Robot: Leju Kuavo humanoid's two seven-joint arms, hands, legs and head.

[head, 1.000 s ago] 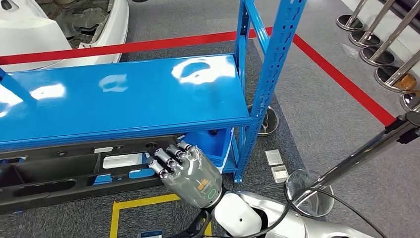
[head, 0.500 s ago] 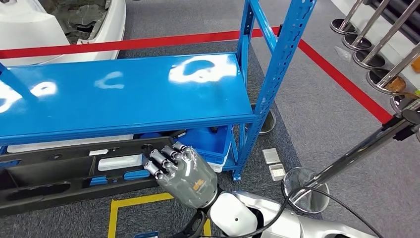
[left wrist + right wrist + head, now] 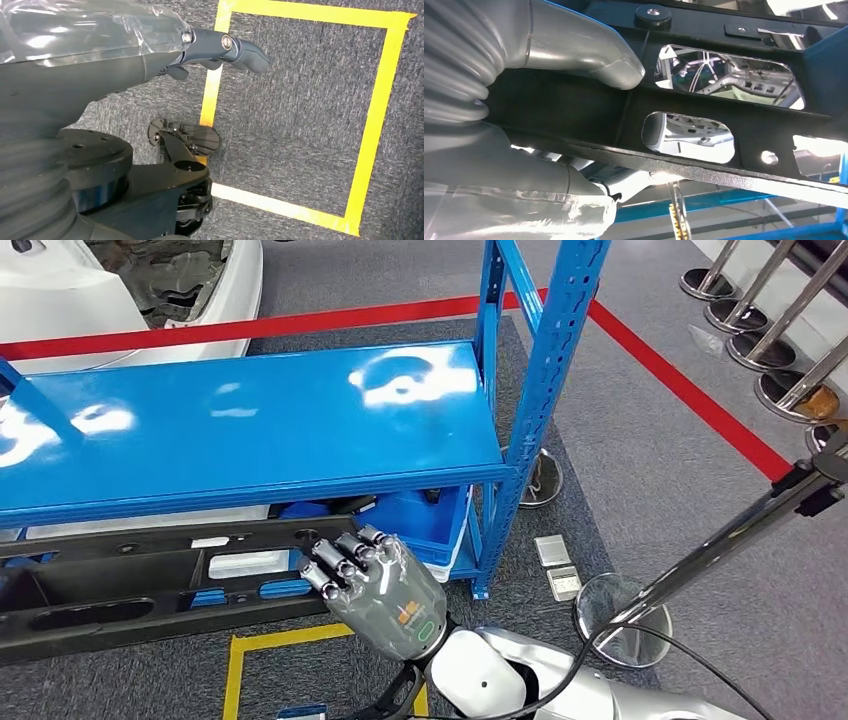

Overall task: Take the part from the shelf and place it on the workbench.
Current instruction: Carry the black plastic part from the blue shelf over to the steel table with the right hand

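Note:
The part (image 3: 130, 590) is a long black frame with cut-outs. It is held up in front of the low tier under the blue shelf board (image 3: 250, 430), and its near edge sticks out toward me. My right hand (image 3: 375, 590) grips that near edge at the part's right end, fingers curled over the top. In the right wrist view the thumb (image 3: 589, 55) presses on the black part (image 3: 724, 115). In the left wrist view my left hand (image 3: 220, 47) hangs above the carpet with a finger stretched out and nothing in it.
A blue shelf post (image 3: 545, 390) stands just right of my right hand, with a blue bin (image 3: 425, 520) behind it on the low tier. A stanchion pole (image 3: 740, 530) and its round base (image 3: 625, 620) are close on the right. Yellow floor tape (image 3: 240, 660) marks a square below; red tape (image 3: 680, 380) runs beyond.
The whole picture sways a little left and back, so the camera moved. My right hand keeps its hold on the part at the same spot.

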